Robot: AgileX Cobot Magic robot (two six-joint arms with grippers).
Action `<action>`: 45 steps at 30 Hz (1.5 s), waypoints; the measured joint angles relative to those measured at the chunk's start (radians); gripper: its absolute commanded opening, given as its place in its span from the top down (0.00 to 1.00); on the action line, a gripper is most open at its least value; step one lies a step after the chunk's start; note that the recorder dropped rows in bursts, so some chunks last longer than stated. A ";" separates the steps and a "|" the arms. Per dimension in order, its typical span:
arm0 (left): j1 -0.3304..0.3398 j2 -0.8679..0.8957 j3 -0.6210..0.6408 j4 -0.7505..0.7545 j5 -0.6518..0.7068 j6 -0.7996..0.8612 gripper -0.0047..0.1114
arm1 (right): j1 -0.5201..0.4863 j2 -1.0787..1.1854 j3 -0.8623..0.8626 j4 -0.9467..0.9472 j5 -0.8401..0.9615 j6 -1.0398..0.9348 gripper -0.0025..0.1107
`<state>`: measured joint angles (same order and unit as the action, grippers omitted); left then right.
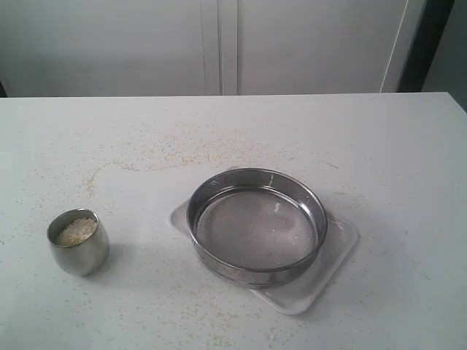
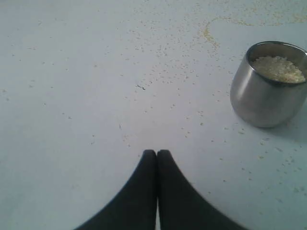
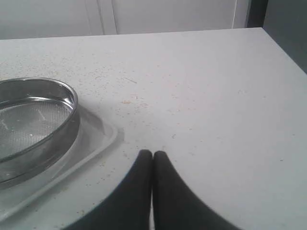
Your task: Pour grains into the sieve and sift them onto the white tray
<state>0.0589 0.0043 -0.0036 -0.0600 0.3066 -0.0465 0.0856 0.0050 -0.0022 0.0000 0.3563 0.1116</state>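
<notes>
Item count: one steel cup, one sieve, one white tray.

The steel cup stands upright at the left of the table. It contains the grains, filled to just below the rim. Loose granules are scattered over the table surface.

Right of centre, the sieve rests on the white tray, mesh down. The tray lies diagonal to the table edge.

The left gripper hangs over bare table, well apart from the cup. Its fingers are pressed together and hold nothing.

The right gripper hangs near the tray corner. Its fingers are likewise pressed together and empty.
</notes>
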 measured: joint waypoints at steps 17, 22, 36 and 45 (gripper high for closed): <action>0.000 0.000 0.000 0.004 -0.029 0.000 0.96 | 0.000 0.000 0.000 0.000 0.000 0.000 0.98; 0.000 0.000 0.000 0.004 -0.133 0.000 0.96 | 0.000 0.000 0.000 0.000 0.000 0.000 0.98; 0.000 0.000 0.000 0.004 -0.331 0.000 0.96 | 0.000 0.000 0.000 0.000 0.000 0.000 0.98; 0.000 0.000 0.000 0.004 -0.462 0.000 0.96 | 0.000 0.000 0.000 0.000 0.000 0.000 0.98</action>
<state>0.0589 0.0043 -0.0036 -0.0557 -0.1554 -0.0465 0.0856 0.0050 -0.0022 0.0000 0.3563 0.1116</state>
